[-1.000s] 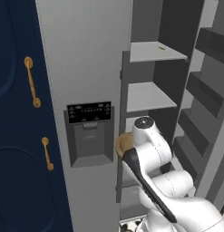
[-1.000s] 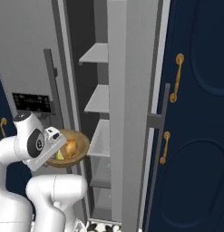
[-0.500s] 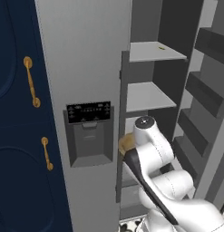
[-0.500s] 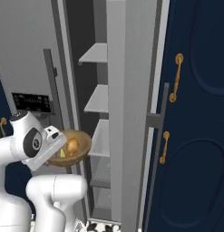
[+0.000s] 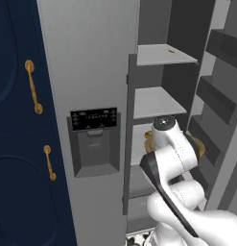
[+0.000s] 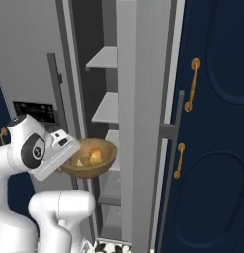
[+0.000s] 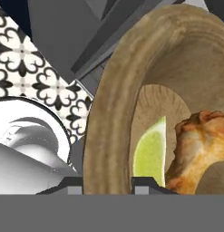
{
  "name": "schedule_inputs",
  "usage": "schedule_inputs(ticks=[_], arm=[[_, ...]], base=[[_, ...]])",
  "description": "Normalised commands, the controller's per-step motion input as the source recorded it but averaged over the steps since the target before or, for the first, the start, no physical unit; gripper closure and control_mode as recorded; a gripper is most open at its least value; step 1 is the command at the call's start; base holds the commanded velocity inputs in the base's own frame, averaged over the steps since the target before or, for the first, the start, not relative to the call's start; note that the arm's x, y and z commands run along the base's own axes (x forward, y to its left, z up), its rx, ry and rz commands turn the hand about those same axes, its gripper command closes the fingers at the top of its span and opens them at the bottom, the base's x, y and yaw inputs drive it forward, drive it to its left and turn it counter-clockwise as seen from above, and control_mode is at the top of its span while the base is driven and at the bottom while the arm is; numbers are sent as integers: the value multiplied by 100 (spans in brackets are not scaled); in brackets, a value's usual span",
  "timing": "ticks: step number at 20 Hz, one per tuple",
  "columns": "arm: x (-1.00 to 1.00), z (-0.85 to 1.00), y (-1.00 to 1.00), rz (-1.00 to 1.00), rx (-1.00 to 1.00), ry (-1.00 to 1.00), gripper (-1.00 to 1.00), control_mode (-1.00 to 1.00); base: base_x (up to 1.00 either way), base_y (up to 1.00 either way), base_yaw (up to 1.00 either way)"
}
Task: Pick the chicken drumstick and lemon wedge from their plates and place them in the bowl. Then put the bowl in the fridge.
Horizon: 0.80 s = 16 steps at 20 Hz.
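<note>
Fingers (image 7: pixel 102 185) pinch the stiff wooden bowl (image 6: pixel 89 159) by its 9 o'clock rim, drumstick (image 7: pixel 197 149) and lemon wedge (image 7: pixel 150 155) loose inside, likely to slide.

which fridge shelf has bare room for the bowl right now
The top shelf is bare but for a small speck near its back. The shelf below it is bare too, bordered by the fridge door edge and side wall. Lower down is crowded: the arm and the bowl, carrying chicken drumstick and lemon wedge, fill the opening.
</note>
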Motion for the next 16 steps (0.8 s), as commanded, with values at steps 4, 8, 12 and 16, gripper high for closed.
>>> schedule_inputs(ticks=[4,8,12,16], arm=[[33,18,-69,30,0,-18,100,-100],[31,23,-51,46,0,-25,100,-100],[36,44,-28,39,0,-24,100,-100],[77,15,-1,21,0,-8,100,-100]], base=[[0,0,0],[0,0,0],[0,0,0],[0,0,0]])
